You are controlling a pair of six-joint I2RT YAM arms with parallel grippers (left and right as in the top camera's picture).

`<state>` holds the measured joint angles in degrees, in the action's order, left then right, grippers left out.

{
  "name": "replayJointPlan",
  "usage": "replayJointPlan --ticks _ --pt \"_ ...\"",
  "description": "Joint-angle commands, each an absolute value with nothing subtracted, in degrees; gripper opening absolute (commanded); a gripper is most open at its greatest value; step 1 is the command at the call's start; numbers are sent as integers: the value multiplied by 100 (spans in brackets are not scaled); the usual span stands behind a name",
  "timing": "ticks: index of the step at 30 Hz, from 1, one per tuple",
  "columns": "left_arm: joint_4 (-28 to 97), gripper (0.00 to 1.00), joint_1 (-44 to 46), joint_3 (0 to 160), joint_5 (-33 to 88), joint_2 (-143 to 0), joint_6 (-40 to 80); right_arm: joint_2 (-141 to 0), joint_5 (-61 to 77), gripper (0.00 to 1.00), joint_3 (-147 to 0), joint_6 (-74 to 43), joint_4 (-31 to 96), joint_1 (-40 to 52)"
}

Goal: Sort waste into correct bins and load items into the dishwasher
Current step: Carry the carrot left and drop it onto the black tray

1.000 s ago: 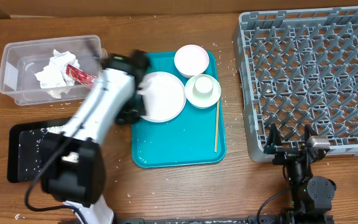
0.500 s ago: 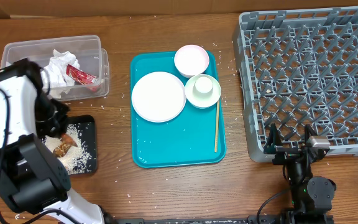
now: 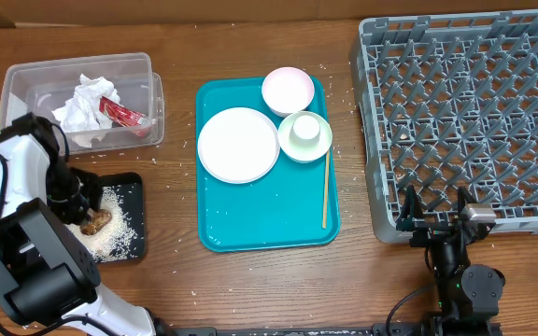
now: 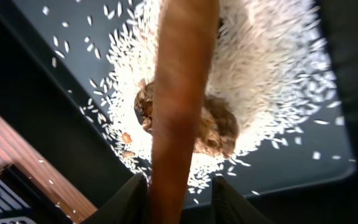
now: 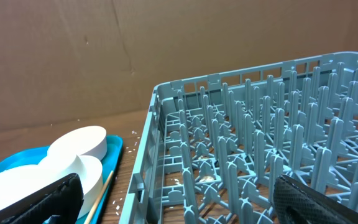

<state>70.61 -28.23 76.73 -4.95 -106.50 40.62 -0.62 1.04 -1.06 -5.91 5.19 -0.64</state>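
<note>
Lower left of the overhead frame: I am watching the left gripper (image 3: 80,207) hanging over the black tray (image 3: 134,187), having swung there from the teal tray (image 3: 269,219) at centre a moment ago. In the left wrist view its jaws are easing apart around the orange carrot stick (image 4: 182,93), with a sliver of gap on one side; I cannot tell whether they are still pinching it. The stick is hanging right above the brown lump (image 4: 219,134) on the rice. I am reading this as the food waste nearly done. The napkin (image 3: 80,103) and red wrapper (image 3: 120,114) are lying in the clear tub (image 3: 17,93), upper left. The plate (image 3: 239,144), pink bowl (image 3: 288,91) and green bowl (image 3: 304,135) are waiting on the teal tray, and the rack (image 3: 456,112) at right is holding none of them. The right gripper (image 5: 185,199) is idling beside the rack, jaws wide and empty.
</note>
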Motion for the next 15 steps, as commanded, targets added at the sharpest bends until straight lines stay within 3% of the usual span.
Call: replayJointPlan --ticks 1,5,10,15 --pt "7002 37 -2849 7546 -486 -10477 4180 -16 49 100 -47 -556 482 -34" --pt "7022 36 -2849 7559 -329 -10475 3994 -16 49 100 -47 -556 482 -34" --pt "7024 28 -2847 7642 272 -10285 3411 -16 49 100 -47 -556 482 -34" --pt "7000 26 -2842 7734 346 -9306 3162 -16 49 100 -47 -556 482 -34"
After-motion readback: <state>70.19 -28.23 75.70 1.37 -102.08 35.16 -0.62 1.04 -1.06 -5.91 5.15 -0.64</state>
